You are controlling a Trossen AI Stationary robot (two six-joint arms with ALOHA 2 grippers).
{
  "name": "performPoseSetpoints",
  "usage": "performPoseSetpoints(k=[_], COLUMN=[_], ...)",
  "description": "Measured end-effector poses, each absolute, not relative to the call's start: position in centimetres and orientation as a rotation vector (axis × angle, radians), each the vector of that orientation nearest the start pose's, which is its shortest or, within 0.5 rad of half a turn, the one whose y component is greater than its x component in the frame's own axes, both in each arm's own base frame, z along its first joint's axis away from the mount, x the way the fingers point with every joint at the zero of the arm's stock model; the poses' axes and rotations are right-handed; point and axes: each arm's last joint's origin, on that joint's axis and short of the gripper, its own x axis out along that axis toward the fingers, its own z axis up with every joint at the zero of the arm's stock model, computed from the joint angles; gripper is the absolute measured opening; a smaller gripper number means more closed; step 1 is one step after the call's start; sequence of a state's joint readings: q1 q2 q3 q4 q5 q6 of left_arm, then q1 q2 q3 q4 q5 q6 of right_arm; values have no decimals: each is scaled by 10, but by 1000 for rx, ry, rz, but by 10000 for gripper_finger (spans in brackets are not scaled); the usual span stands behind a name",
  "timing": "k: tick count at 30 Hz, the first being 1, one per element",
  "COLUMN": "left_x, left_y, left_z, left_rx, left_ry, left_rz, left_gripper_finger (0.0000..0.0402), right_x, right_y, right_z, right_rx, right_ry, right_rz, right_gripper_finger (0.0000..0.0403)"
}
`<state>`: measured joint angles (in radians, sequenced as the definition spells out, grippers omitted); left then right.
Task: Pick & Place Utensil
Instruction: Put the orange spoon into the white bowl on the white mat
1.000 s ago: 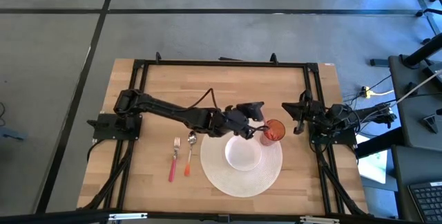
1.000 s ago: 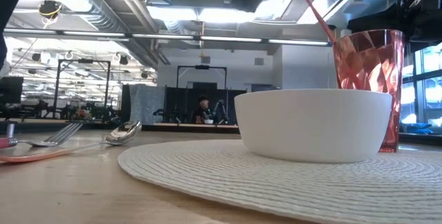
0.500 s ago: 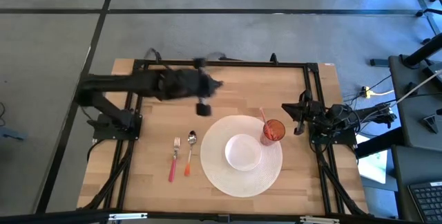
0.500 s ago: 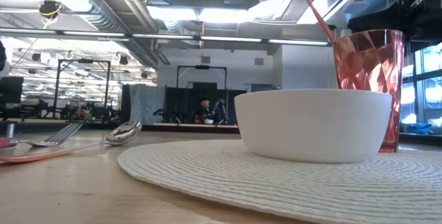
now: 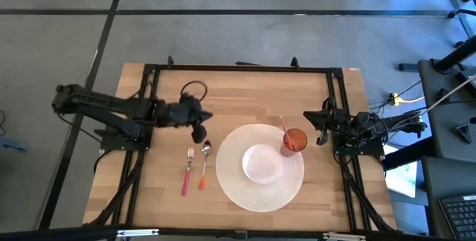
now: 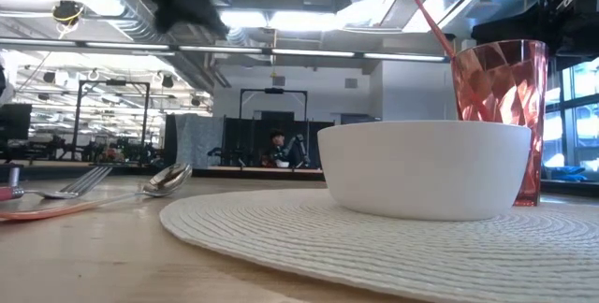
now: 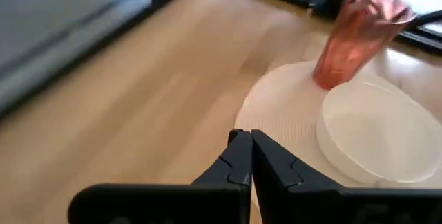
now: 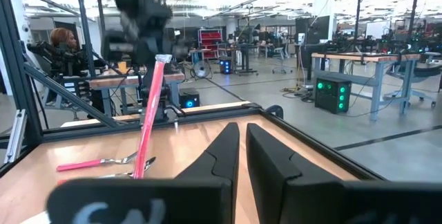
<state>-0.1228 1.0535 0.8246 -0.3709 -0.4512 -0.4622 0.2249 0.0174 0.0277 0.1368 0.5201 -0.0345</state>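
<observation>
A fork (image 5: 187, 172) with a pink handle and a spoon (image 5: 204, 165) with an orange handle lie side by side on the wooden table, left of a round white placemat (image 5: 230, 185). On the mat stand a white bowl (image 5: 261, 164) and a red cup (image 5: 294, 140). A pink stick (image 5: 282, 126) leans in the cup. My left gripper (image 5: 199, 132) hangs shut and empty above the table, just beyond the fork and spoon; the left wrist view shows its fingers together (image 7: 250, 144). My right gripper (image 5: 318, 126) waits shut at the table's right edge, beside the cup.
A black frame (image 5: 238, 68) runs around the tabletop. Bare wood (image 5: 245, 96) lies between the mat and the far edge. In the right wrist view a person (image 8: 62, 44) sits in the room beyond the table.
My left gripper has drawn away from the red cup, swung toward the table's far left, then come back toward the near side, and now hangs over the fork and spoon. The pink stick stays leaning in the cup. Bowl, fork and spoon have not moved.
</observation>
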Motion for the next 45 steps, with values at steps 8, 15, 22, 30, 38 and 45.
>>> performPoseSetpoints(k=[8,15,22,30,38,45], left_x=[201,217,244,260,267,276], left_y=[-47,-82,-100,-100,-94,-88], left_z=[213,198,179,169,158,138], left_rx=[-545,-702,-797,-862,-886,-894], left_ry=[558,667,908,1019,1097,1156], left_rz=[538,500,550,562,584,622], left_gripper_finger=[3,2,5,59,157,194], right_x=[93,93,93,93,93,93], right_y=[7,7,7,7,7,7], right_z=[183,183,183,182,182,182], right_rx=[17,16,16,11,11,13], right_ry=[-125,-124,-123,-111,-111,-111], right_rz=[-297,-297,-297,-297,-300,-300], right_gripper_finger=[30,30,30,30,30,30])
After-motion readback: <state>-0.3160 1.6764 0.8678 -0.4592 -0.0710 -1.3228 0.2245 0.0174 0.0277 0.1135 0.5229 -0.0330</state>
